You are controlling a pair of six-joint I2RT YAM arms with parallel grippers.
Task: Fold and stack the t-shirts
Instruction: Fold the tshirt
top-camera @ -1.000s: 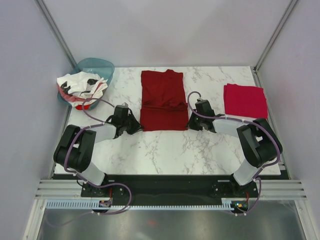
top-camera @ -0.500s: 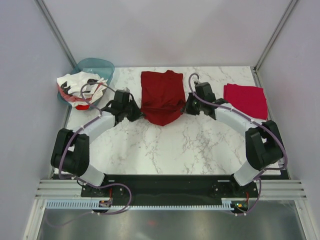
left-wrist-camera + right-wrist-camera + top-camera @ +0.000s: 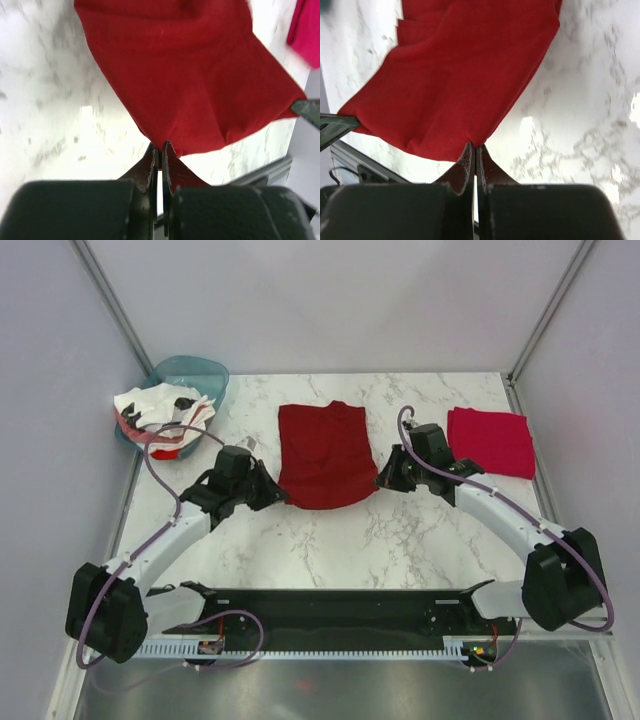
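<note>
While left claw and right claw pinch corners, t-shirt sags.

Maroon t-shirt half-lifted, crimson folded, whites heaped.

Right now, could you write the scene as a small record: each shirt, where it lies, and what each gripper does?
maroon shirt: centre, near edge sagging between the grippers
left gripper: shut on its near left corner
right gripper: shut on its near right corner
crimson shirt: folded, far right
white shirts: heaped on the teal basin
</note>
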